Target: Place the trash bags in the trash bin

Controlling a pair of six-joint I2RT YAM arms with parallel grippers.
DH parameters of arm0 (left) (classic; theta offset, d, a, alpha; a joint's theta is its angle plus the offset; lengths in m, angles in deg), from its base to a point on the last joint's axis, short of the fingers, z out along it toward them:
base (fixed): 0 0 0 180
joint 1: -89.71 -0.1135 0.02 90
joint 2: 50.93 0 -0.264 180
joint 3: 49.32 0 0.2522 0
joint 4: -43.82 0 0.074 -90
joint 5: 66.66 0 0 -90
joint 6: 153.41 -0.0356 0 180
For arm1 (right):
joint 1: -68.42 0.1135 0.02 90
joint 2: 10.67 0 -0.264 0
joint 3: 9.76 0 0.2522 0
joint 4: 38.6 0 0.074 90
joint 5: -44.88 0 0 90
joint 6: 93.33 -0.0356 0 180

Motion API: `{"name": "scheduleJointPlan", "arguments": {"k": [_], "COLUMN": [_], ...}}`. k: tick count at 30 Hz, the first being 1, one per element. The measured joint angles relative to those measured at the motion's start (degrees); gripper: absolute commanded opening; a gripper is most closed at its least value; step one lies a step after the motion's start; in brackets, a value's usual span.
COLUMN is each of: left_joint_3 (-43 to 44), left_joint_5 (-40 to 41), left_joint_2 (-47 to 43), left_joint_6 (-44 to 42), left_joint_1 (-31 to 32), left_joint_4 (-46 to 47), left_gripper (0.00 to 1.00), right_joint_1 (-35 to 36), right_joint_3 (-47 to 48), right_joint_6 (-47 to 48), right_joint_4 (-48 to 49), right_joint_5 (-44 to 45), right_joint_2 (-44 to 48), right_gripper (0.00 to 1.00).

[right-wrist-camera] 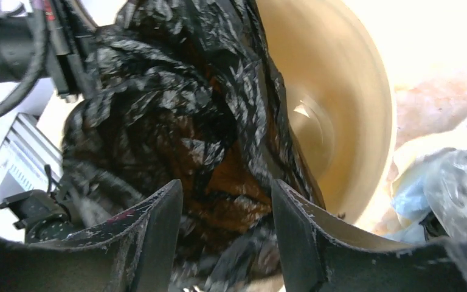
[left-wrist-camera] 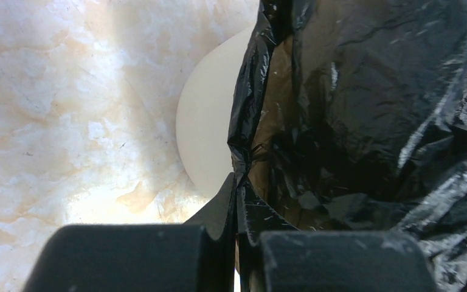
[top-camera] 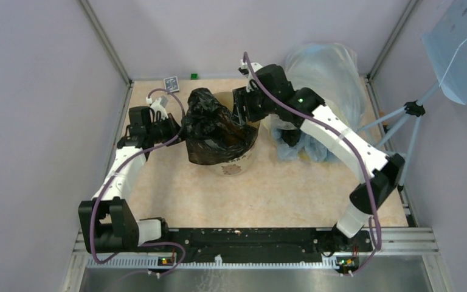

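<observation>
Black bag (top-camera: 213, 125) half over bin (top-camera: 238, 165) rim. L pincer (left-wrist-camera: 237, 185) pinches bag edge; R pincer (right-wrist-camera: 226, 190) open. Risk: tug tips bin.

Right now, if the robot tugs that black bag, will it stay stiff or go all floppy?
Probably floppy: the black bag is crumpled and drapes over the bin rim. Light shows brownish through it, so it is likely thin and light. The left gripper pinches just one edge, so the rest would likely sag.

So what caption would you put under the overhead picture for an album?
Left gripper pinches a black trash bag bunched over the mouth of the trash bin.
</observation>
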Motion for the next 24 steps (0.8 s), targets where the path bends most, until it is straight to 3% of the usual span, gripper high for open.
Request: {"name": "scheduleJointPlan", "arguments": {"k": [4, 7, 8, 11, 12, 24], "left_joint_3": [-0.13, -0.13, -0.13, -0.13, -0.13, -0.83], "left_joint_5": [-0.15, -0.22, -0.31, -0.42, -0.48, -3.63], "left_joint_2": [0.9, 0.98, 0.98, 0.98, 0.98, 0.98], "left_joint_6": [0.0, 0.0, 0.0, 0.0, 0.0, 0.83], "left_joint_1": [0.0, 0.0, 0.0, 0.0, 0.0, 0.0], "left_joint_4": [0.04, 0.22, 0.35, 0.74, 0.83, 3.02], "left_gripper": [0.0, 0.0, 0.0, 0.0, 0.0, 0.0], "right_joint_1": [-1.46, -1.84, -1.86, -1.88, -1.99, -7.1], "right_joint_3": [2.29, 2.69, 2.71, 2.73, 2.73, 8.26], "right_joint_6": [1.44, 2.14, 2.36, 3.04, 2.82, 2.93], "right_joint_4": [-0.37, -0.68, -0.9, -1.77, -2.01, -6.29], "right_joint_5": [-3.21, -4.42, -4.61, -5.05, -5.29, -1.36], "right_joint_2": [-6.93, -10.84, -11.76, -13.22, -13.29, -8.96], "right_gripper": [0.56, 0.5, 0.44, 0.06, 0.0, 0.0]}}
